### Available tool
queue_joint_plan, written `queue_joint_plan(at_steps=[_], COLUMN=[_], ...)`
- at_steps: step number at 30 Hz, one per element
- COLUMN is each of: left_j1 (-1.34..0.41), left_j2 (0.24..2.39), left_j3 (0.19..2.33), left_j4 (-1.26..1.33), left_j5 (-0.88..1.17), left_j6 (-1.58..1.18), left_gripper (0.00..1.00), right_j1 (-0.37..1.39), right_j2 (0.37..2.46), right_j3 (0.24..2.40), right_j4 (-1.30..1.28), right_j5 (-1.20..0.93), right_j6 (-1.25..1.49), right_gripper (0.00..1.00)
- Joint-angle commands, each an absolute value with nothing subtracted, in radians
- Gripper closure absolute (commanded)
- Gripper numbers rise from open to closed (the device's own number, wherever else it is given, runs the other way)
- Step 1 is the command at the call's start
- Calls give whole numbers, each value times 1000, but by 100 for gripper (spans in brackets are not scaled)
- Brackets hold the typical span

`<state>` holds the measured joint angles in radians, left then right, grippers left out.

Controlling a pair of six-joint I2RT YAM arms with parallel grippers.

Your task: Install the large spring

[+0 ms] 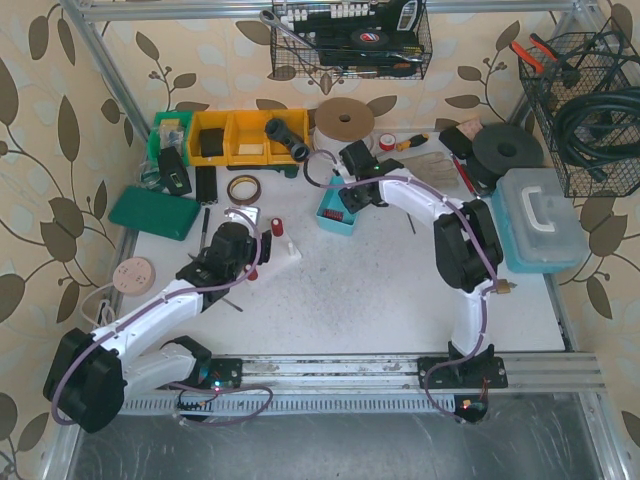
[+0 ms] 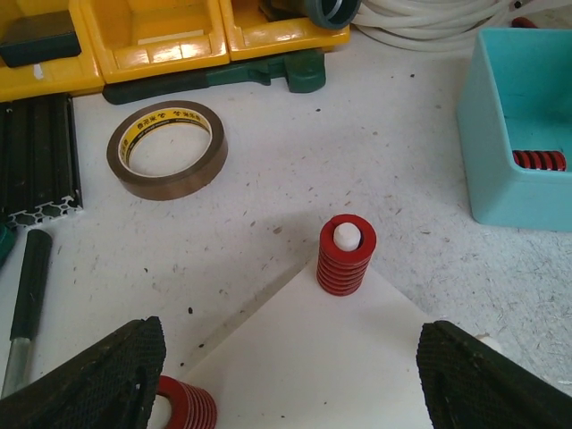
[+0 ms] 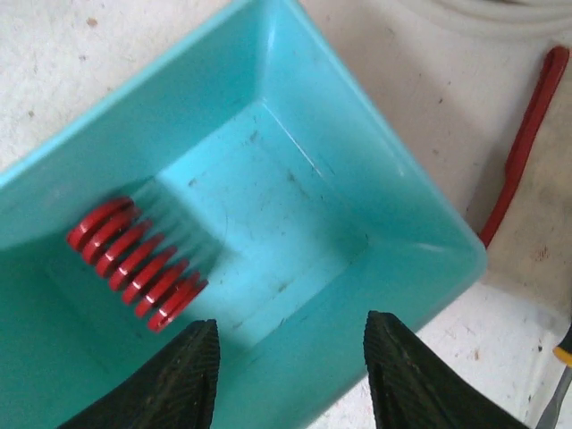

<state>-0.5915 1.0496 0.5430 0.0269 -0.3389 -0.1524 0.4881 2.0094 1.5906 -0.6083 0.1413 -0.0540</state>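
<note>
Visible overhead, the red spring (image 3: 134, 264) lies left in the right wrist view's teal bin (image 3: 375, 161) — right fingers (image 3: 170, 380) apart, left fingers (image 2: 98, 380) wide, empty.

I see my left gripper (image 2: 299, 384) spread wide above the white plate (image 2: 313, 357), with nothing between its pads (image 2: 107, 375). 1 red spring (image 2: 347, 256) stands upright on a white peg (image 2: 347, 235). A 2nd spring (image 2: 186, 407) sits just beside 1 pad.
</note>
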Motion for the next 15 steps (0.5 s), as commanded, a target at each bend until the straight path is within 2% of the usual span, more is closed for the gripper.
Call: queue_joint_plan(at_steps=[1,7,15], left_j1=[-600,-602,-600], left_j2=[1005,966,939], left_j3=[526,512,488], left_j4=[93,99,132], left_j5=[-343,-340,-333], left_j6=[-127,-122,-116], left_gripper=[20,19,18], right_j1=[489,464,457], right_j2=[2052,2069,2027], right_j3=[1662,1659,1757], right_j4=[-670,-680,-691], right_j5=[152,215,-24], right_j6=[-52,-8,-201], right_gripper=[53,58,55])
